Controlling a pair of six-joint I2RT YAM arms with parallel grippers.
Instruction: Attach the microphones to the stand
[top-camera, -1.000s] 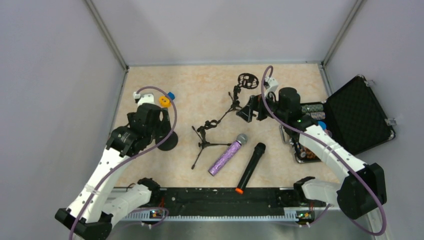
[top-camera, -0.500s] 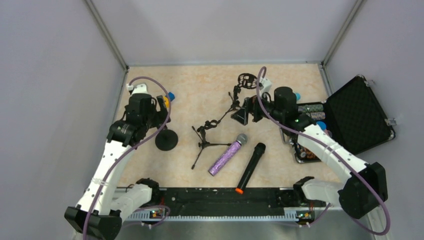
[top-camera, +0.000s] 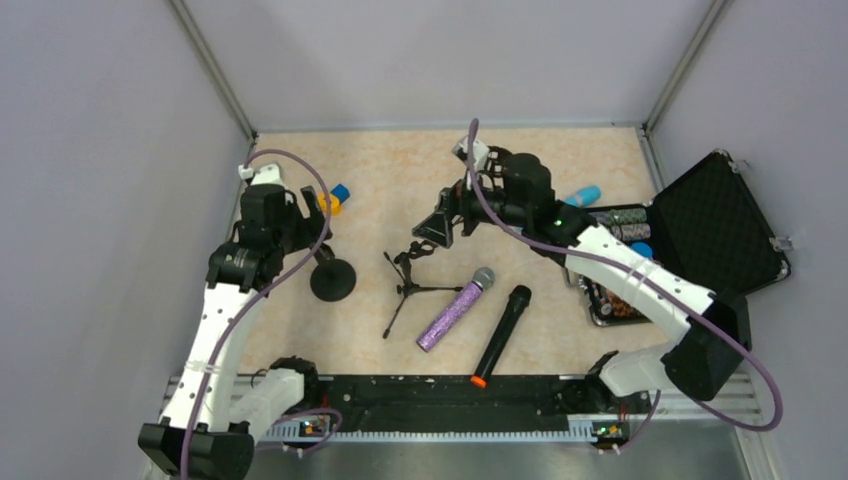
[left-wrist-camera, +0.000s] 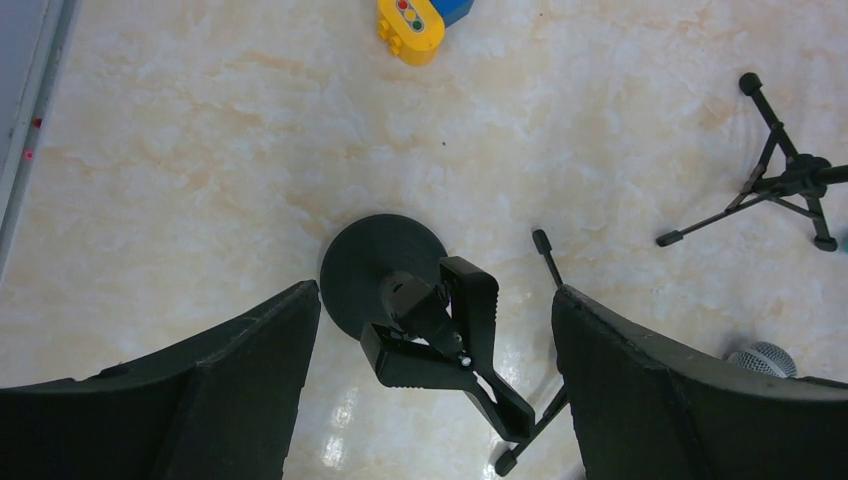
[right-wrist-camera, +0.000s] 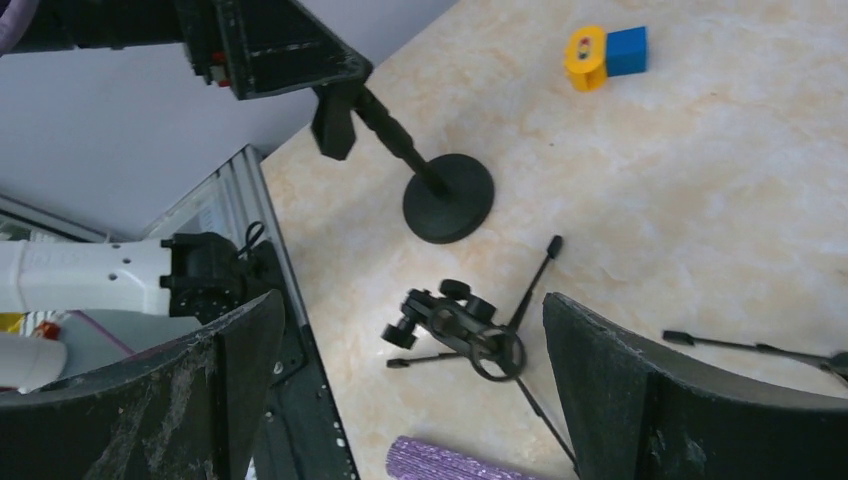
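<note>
Top view first. All three mics are loose. The purple mic (top-camera: 455, 310) and black mic (top-camera: 501, 334) lie side by side mid-table, just right of the tripod (top-camera: 405, 285). The blue mic (top-camera: 583, 195) sits far right by the open case (top-camera: 715, 230). The round stand (top-camera: 332, 278) stands upright on the left, with my left gripper (top-camera: 300, 225) above and just behind it. My right gripper (top-camera: 440, 225) hangs over the tripod's far end. Neither carries anything.

Left wrist view: I'm looking down on the stand's clip (left-wrist-camera: 440, 340), which is centred between my fingers (left-wrist-camera: 200, 400). They're spread wide, touching nothing. The disc base is beneath it, and a yellow-and-blue toy (left-wrist-camera: 415, 20) is well beyond.

Right wrist view: jaws fully apart here too, empty, with the tripod's clamp head framed between them and the purple mic's tail at the bottom edge.

My read is that nothing is attached yet and I'm setting up the first one. To do it well, I'd have the left come down and pinch the stem just under the clip so the stand can't skid. The right would then take the purple mic mid-body, level. I'd press the barrel squarely into the clip mouth, since an angled push would likely tip the stand.
</note>
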